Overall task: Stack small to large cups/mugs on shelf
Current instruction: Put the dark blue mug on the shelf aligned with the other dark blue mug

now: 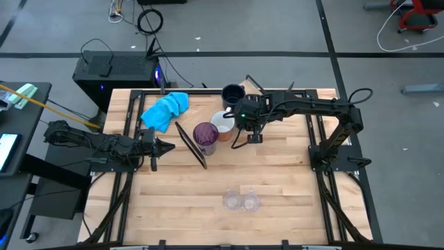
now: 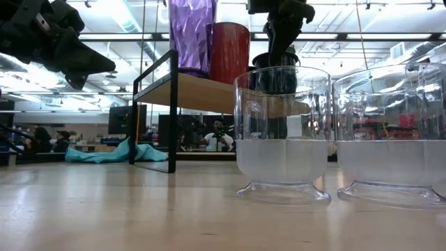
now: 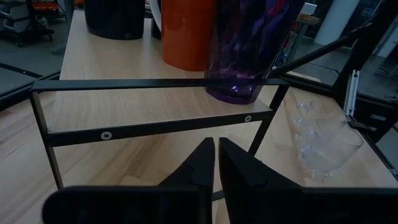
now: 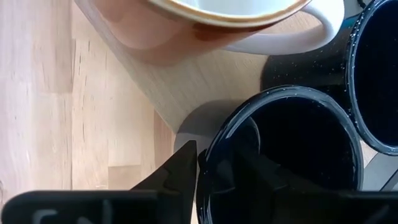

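Since the right tool (image 4: 217, 158) stands part open astride the wall of a navy mug (image 4: 286, 149), one finger inside the mouth and one outside, and does not look clamped on it, I take the step to be letting this mug go on the shelf (image 2: 202, 94). To do it well, I would spread the fingers a little more and then rise straight up, so that neither finger catches the rim and tips the mug. There is little room: the white mug (image 4: 236, 18) and the second navy mug (image 4: 379, 74) stand just beside it, so any sideways drift risks a knock. The held-over mug sits upright on the shelf board, mouth to the ceiling, its long axis vertical; I cannot see where its handle points. The purple tumbler (image 3: 249, 43) stands upright on the same board. The left tool (image 3: 216, 149) waits near the shelf's frame, fingers narrowed together and holding nothing. Two clear glasses (image 1: 231, 201) stand on the desk (image 1: 277, 173), well apart from the shelf.
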Controlling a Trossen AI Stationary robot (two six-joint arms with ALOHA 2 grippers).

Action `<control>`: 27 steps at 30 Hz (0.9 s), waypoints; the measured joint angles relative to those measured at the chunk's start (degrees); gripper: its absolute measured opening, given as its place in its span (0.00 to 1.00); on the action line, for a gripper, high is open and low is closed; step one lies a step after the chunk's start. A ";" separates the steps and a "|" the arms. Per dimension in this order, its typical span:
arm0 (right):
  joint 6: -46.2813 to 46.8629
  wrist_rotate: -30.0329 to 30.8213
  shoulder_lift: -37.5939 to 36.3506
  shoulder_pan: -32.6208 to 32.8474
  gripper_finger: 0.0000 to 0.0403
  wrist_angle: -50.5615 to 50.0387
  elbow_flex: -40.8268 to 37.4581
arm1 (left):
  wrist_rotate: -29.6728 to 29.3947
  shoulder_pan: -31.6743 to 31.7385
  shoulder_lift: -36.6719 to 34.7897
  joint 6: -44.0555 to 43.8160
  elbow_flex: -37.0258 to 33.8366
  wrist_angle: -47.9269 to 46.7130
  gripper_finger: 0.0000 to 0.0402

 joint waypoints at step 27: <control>0.40 -0.45 -1.14 0.15 0.52 0.52 2.40 | 0.01 0.00 0.00 -0.03 0.00 0.01 0.08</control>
